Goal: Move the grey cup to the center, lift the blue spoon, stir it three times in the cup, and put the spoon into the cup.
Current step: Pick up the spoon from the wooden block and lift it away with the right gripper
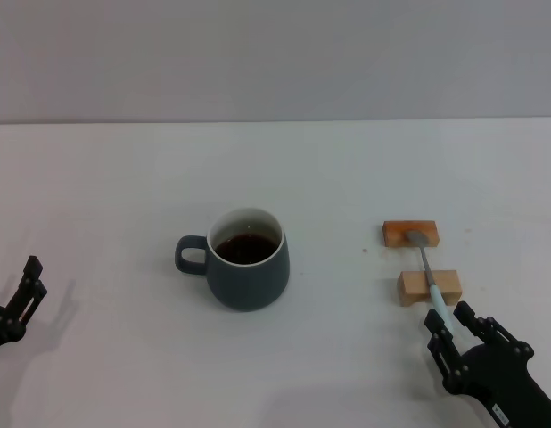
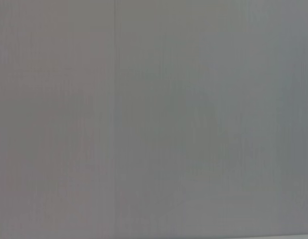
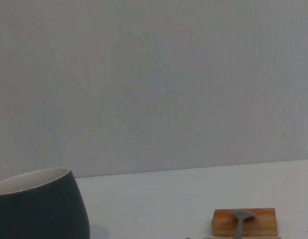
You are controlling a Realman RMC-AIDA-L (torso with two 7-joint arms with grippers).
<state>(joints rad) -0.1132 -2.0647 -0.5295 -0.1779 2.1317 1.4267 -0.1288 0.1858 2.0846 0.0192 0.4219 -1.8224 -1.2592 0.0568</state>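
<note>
The grey cup [image 1: 247, 267] stands near the middle of the table, handle pointing left, with dark liquid inside. To its right the blue spoon [image 1: 433, 290] lies across two wooden blocks, its bowl on the far one. My right gripper [image 1: 448, 323] is open at the near end of the spoon's handle, one finger on each side of the tip. In the right wrist view the grey cup [image 3: 39, 211] and the blue spoon's bowl [image 3: 241, 216] both show. My left gripper [image 1: 28, 287] sits open at the table's near left, well away from the cup.
The far wooden block [image 1: 409, 234] and the near wooden block [image 1: 429, 287] hold the spoon off the white table [image 1: 124, 178]. A grey wall runs behind the table. The left wrist view shows only that plain wall.
</note>
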